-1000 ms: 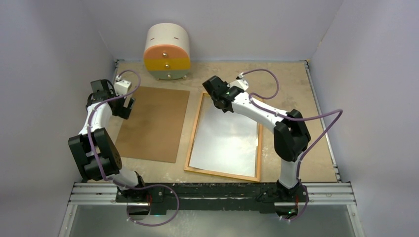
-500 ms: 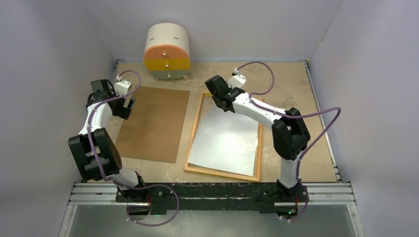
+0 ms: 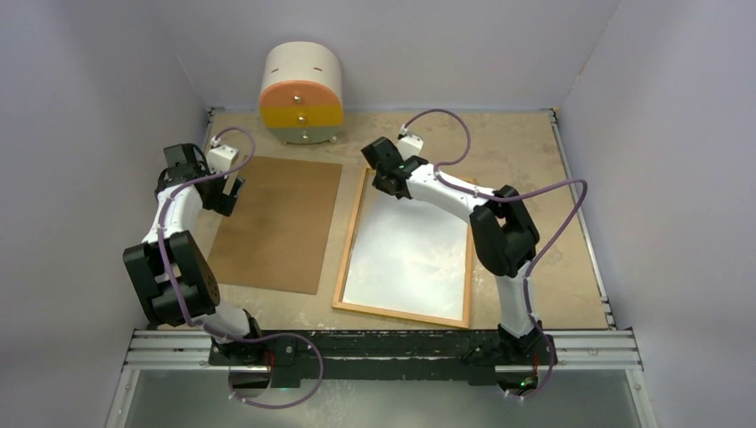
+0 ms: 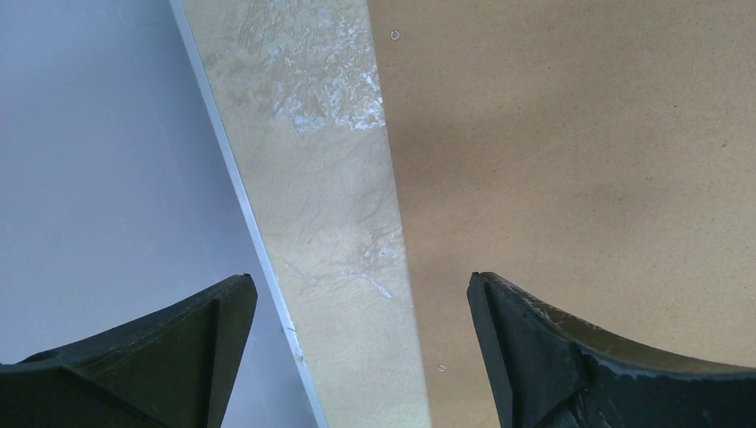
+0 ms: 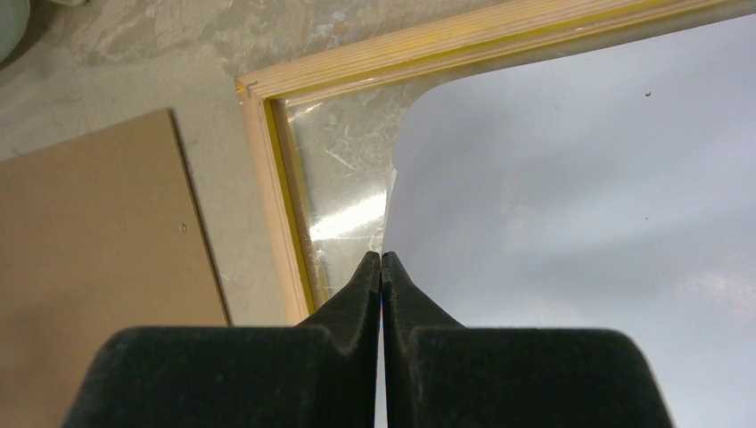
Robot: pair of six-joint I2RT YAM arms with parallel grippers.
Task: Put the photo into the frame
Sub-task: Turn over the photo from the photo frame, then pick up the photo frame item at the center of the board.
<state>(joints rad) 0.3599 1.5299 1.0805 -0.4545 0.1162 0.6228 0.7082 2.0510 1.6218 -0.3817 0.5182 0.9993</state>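
Step in hand: seating the photo (image 3: 410,252) in the frame (image 3: 346,245). Frame lies back-up, wood side showing, right of centre on the worktop (image 3: 517,143), long sides running from near edge to far edge. Photo is white-side-up inside it, mostly flat. In my right wrist view its far-left corner sits short of the frame corner, with a strip of clear glazing bare between the photo's edge and the wood rail

My right jaws (image 5: 382,259) are fully closed, tips together right at that left edge of the photo near the far-left frame corner. Can't tell if they pinch the sheet or just press on it

My left jaws (image 4: 361,299) are wide open, holding nothing, hovering over the left edge of the brown backing board (image 3: 278,223), near the worktop's left edge

Next, I'd judge: nudge the photo toward the far-left corner until it's square in the recess; keep the push light, the thin print could buckle

Round drawer unit (image 3: 301,94) at the far edge; drawers look closed, contents not visible
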